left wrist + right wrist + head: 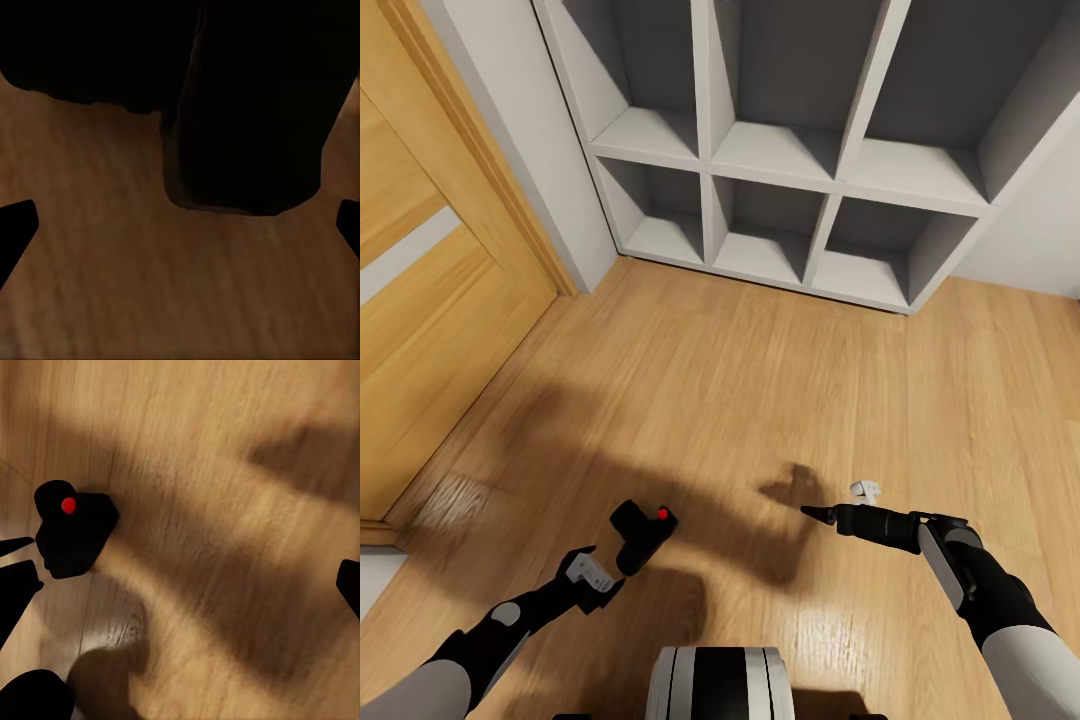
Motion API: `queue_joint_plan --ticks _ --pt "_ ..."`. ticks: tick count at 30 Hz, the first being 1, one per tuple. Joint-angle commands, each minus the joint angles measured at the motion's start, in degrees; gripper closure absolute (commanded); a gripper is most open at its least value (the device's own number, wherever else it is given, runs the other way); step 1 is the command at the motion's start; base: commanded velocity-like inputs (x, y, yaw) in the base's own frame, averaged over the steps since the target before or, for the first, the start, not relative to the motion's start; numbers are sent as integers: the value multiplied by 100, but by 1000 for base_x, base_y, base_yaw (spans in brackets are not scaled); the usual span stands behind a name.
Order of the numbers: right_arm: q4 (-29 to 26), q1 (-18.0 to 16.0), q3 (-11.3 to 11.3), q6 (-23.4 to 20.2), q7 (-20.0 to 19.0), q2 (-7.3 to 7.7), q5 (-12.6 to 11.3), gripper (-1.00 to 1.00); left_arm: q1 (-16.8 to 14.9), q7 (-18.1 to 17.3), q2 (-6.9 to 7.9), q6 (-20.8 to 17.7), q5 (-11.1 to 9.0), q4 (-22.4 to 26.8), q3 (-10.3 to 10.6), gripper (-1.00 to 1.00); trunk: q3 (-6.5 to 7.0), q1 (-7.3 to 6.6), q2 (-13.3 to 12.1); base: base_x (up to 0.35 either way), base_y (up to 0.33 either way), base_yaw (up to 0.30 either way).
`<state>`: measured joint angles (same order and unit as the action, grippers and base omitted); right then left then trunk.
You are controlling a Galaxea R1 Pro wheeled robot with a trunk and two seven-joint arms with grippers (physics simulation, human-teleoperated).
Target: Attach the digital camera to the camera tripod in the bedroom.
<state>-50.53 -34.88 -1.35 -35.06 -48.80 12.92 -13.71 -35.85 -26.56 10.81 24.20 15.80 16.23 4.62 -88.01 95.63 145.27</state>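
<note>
Left end effector [610, 580]: low over the wood floor [760, 380], fingers spread open, nothing between them. In the left wrist view its dark fingertips [15, 225] sit at either side, with the digital camera [247, 97] just ahead and large.

Digital camera [643, 533]: small, boxy, black, round red button facing up. Lies on the floor just beyond the left end effector; contact cannot be judged. Long axis runs from the left end effector diagonally toward the shelf unit [800, 150]. Seen also from the right wrist [73, 531].

Right end effector [818, 513]: held above the floor, well apart from the camera, pointing toward it. Fingertips stand wide apart, empty.

Shelf unit: grey-white open cubbies against the wall, every compartment bare. Wooden door [430, 290] beside it.
</note>
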Motion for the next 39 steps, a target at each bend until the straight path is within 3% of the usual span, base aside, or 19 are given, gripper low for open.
queue_joint_plan --ticks 1,25,39 --pt "-1 -2 -6 -40 -6 0 -27 -100 -2 22 1 27 11 -3 39 -100 -3 -1 1 0 0 0" --pt "-1 -2 -6 -37 -6 0 -33 -100 -1 29 -24 23 11 -49 54 -100 -3 -1 1 41 0 0" --pt "-1 -2 -6 -27 -12 0 -35 -100 -1 68 -188 15 29 -255 57 -100 -3 -1 1 0 0 0"
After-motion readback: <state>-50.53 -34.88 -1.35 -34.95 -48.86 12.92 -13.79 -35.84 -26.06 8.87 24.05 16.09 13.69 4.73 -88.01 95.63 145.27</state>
